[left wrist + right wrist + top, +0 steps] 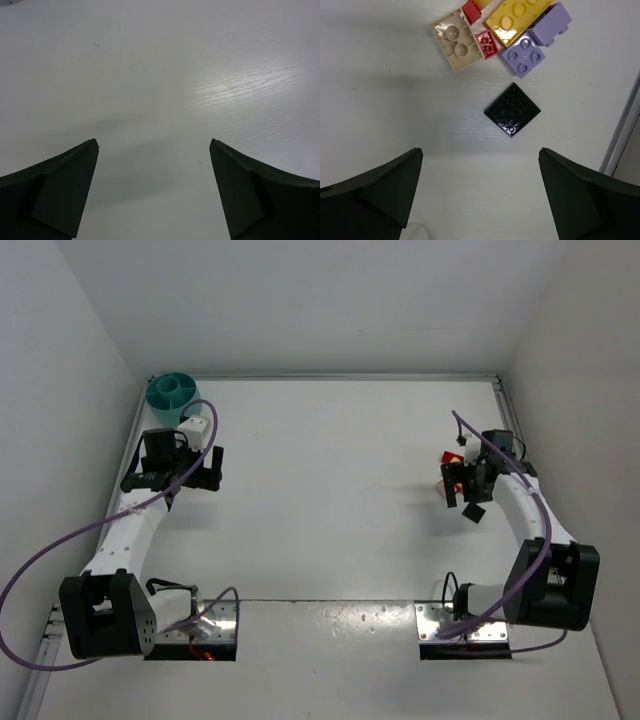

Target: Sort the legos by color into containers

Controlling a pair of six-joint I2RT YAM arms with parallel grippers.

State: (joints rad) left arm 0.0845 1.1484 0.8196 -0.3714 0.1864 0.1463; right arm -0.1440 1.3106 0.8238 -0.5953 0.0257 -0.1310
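Right then, over at the right gripper (480, 152): spread wide, pinching nothing, hanging low above bare bench (340, 490). Just ahead of the fingertips, a black plate (512, 109), flat, studs up, turned like a diamond. Beyond it, huddled and touching, a lilac brick (523, 54), a small red brick (487, 43), a yellow brick (517, 20) and a cream brick (457, 40) lying underside-up.

Looks like a first pick lining up. Best to go for the black plate, set apart from the huddle: ease forward, turn the wrist to square up with two opposite edges, drop straight down, close gently. Risky to overshoot and shove the lilac brick.

Over to the left gripper (153, 141): likewise spread, empty, staring down at nothing but bench.

Further out, the teal bowl (172, 392) tucked into the far left corner, well apart from the legos (452, 457) on the right side. Probably a long carry, or a handover.

White wood-grain bench with a patch of glare, a metal strip (621, 130) along the right edge, plain white walls (320, 300) on three sides.
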